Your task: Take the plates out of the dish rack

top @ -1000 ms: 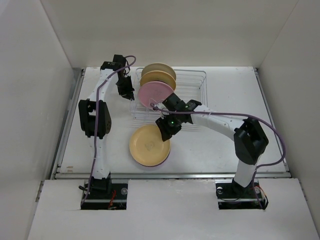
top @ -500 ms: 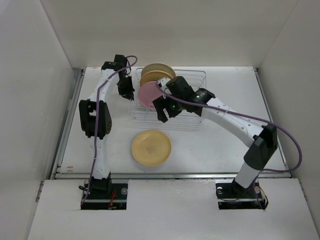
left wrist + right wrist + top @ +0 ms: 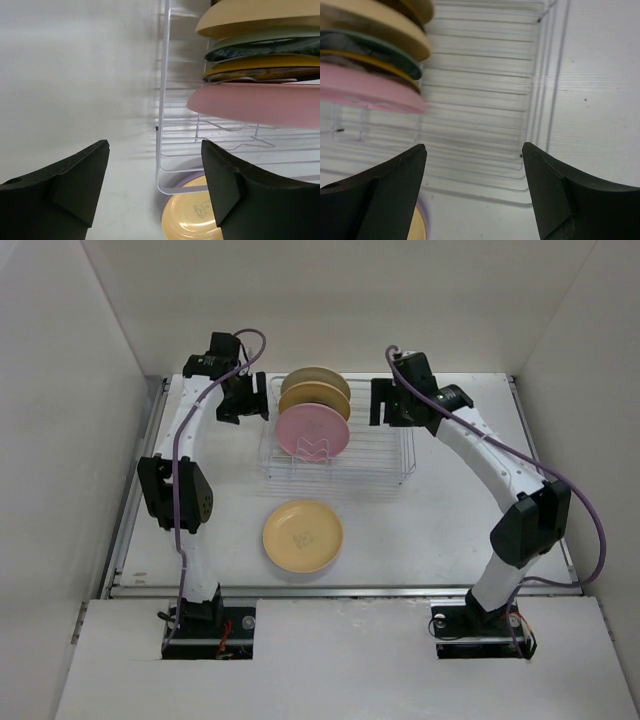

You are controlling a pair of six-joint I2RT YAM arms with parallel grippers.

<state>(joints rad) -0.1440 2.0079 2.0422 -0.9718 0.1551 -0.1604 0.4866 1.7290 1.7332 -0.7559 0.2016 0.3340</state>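
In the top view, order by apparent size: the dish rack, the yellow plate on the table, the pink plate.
Largest: dish rack. Then yellow plate and pink plate, nearly alike; the pink one stands tilted, so I leave them unranked.

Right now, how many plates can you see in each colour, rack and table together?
Cream plate: 1
Tan plate, behind the cream one: 1
Teal plate: 1
Amber plate: 1
Pink plate: 1
Yellow plate: 1
Lavender plate, under the yellow one: 1
Total: 7 plates, 5 in the rack, 2 stacked on the table.
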